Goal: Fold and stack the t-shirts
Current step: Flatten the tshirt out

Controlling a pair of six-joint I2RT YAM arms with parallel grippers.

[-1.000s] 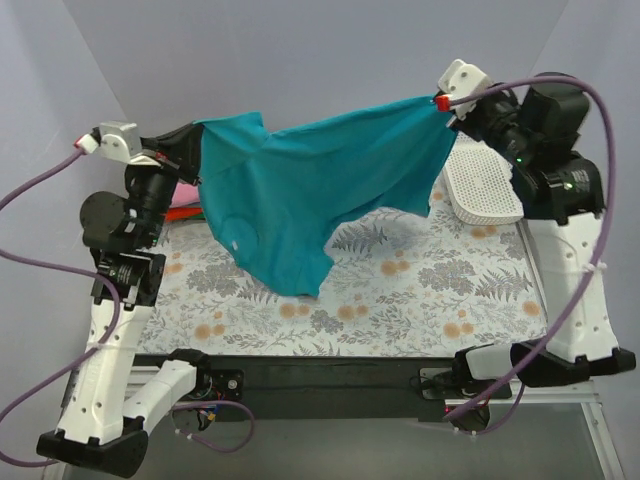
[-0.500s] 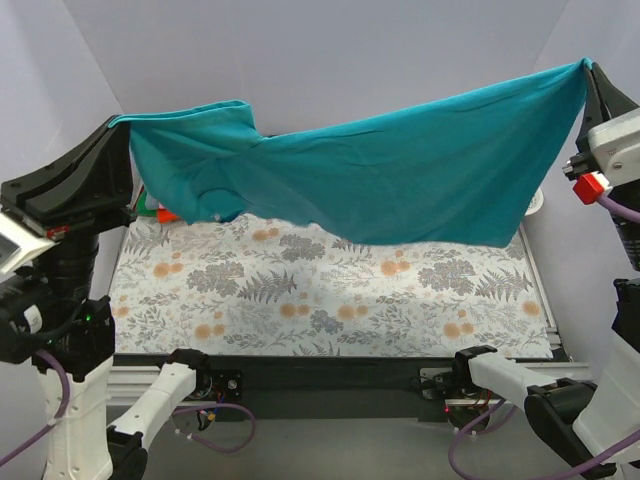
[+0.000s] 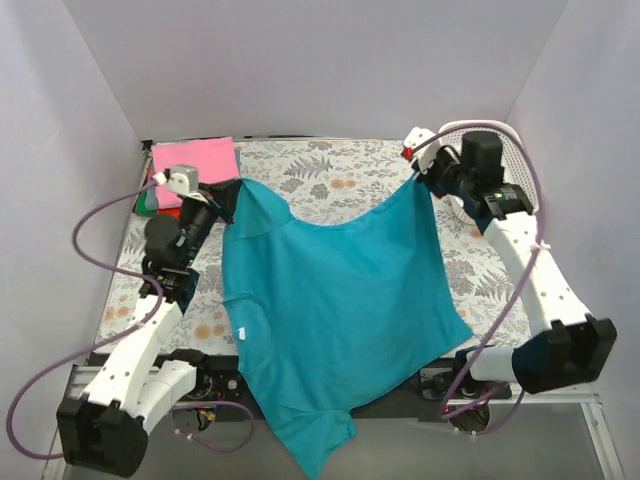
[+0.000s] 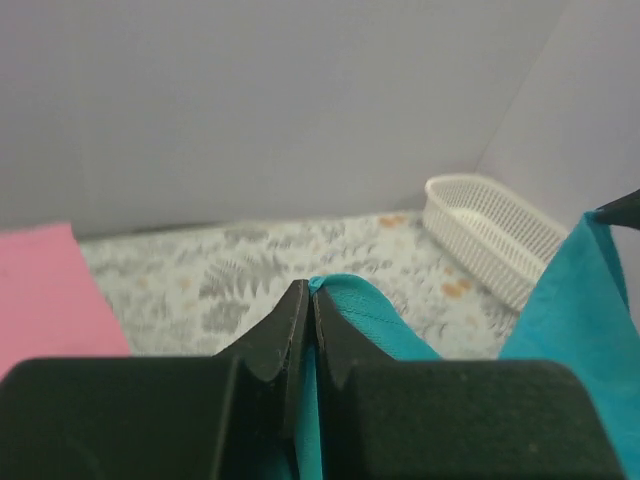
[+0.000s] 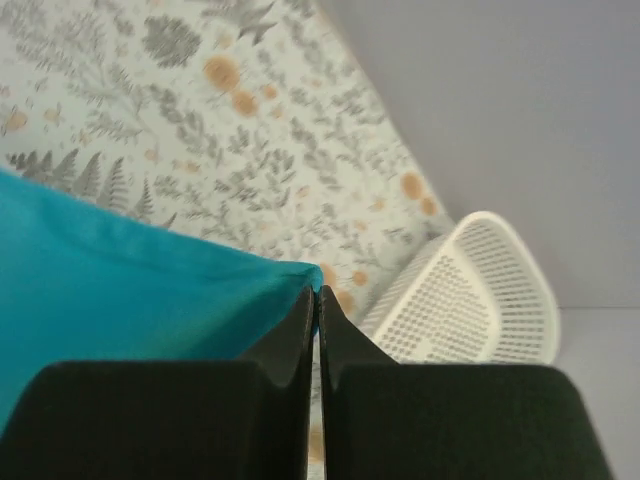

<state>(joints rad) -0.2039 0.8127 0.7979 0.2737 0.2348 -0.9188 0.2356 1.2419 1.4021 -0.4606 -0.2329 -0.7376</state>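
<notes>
The teal-blue t-shirt (image 3: 330, 310) is spread open over the table, its lower part hanging past the near edge. My left gripper (image 3: 232, 193) is shut on its far-left corner; the cloth (image 4: 350, 300) shows pinched between the jaws at my left gripper (image 4: 310, 290). My right gripper (image 3: 420, 172) is shut on the far-right corner, and the cloth (image 5: 150, 280) sits at the tips of my right gripper (image 5: 317, 297). A folded pink t-shirt (image 3: 195, 160) tops a stack at the far left, with orange-red and green edges (image 3: 148, 200) under it.
A white mesh basket (image 3: 495, 165) stands at the far right, partly behind my right arm; it also shows in the left wrist view (image 4: 490, 235) and right wrist view (image 5: 470, 290). The floral table cloth (image 3: 330, 170) covers the table.
Both arms have come down from high and wide. The shirt, stretched taut in the air before, now drapes over the table and its near edge.
</notes>
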